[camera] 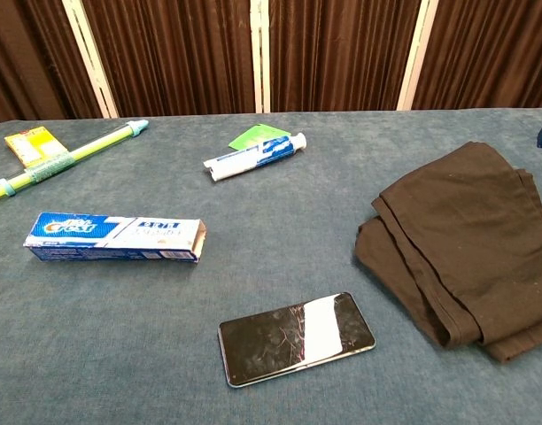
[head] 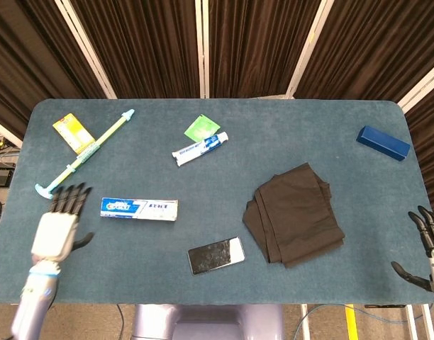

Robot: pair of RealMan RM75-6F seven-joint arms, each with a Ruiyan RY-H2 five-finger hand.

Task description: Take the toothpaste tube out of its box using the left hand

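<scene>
The blue-and-white toothpaste box (head: 139,208) (camera: 113,237) lies flat on the table, its right end flap open. The white toothpaste tube (head: 200,148) (camera: 256,155) lies apart from it, further back near the table's middle. My left hand (head: 57,227) is at the table's near left, left of the box, fingers spread and holding nothing; it does not touch the box. My right hand (head: 428,244) hangs off the table's near right corner, fingers apart and empty. Neither hand shows in the chest view.
A green packet (head: 200,127) lies by the tube. A long toothbrush-like stick (head: 84,155) and a yellow packet (head: 73,132) lie at the far left. A cracked phone (head: 216,255), a folded black cloth (head: 295,212) and a blue box (head: 383,142) are to the right.
</scene>
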